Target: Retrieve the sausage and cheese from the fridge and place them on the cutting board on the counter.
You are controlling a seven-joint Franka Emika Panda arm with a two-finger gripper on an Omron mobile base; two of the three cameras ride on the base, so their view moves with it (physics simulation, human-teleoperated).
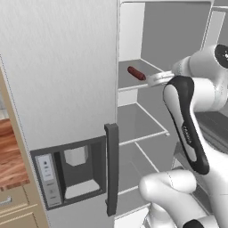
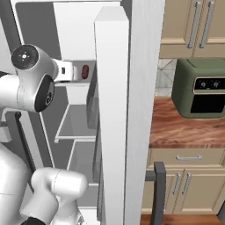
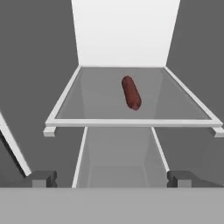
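The sausage, a short dark reddish-brown cylinder, lies alone on an upper shelf of the fridge, whose right compartment stands open. My gripper is open, level with that shelf and just in front of its front edge, a short way from the sausage, with nothing between its fingers. The cheese and the cutting board are out of view. The counter runs beside the fridge.
The fridge's open door stands edge-on right of the arm. A green countertop oven sits on the counter under beige wall cabinets. Lower fridge shelves lie beneath my arm. The closed left door carries the dispenser panel.
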